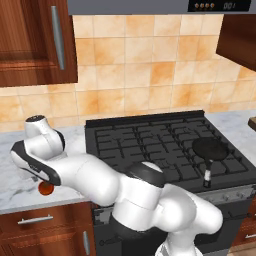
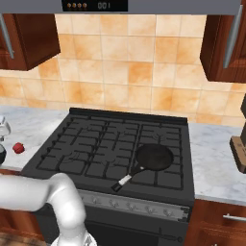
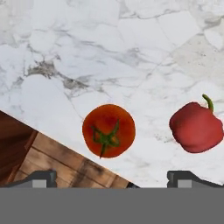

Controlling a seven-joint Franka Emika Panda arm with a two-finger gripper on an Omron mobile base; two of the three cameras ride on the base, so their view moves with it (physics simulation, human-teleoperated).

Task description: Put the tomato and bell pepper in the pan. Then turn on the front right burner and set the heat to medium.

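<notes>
So far nothing is in the pan [image 2: 154,157]: it sits bare on the front right burner [image 2: 161,173] of the cooktop, handle pointing toward the front edge, and I see no flame under it.

Both items are on the marble surface [image 3: 109,52] left of the cooktop. Through the hand view I look straight down on the tomato [image 3: 108,130], which lies close to the surface's front edge, with the bell pepper [image 3: 196,127] beside it, apart and not touching. From the left base view the tomato [image 1: 46,188] peeks out just below the arm's wrist; from the right base view the bell pepper [image 2: 18,147] shows near the surface's left end.

The pincer [image 3: 113,177] hangs above the tomato, jaws spread fully wide, holding nothing. The two tips straddle the tomato with room to spare on either side.

My judgement: this is the approach for the first pick. Remaining: grasp and carry the tomato to the pan, repeat for the bell pepper, then turn the knob to medium.
</notes>
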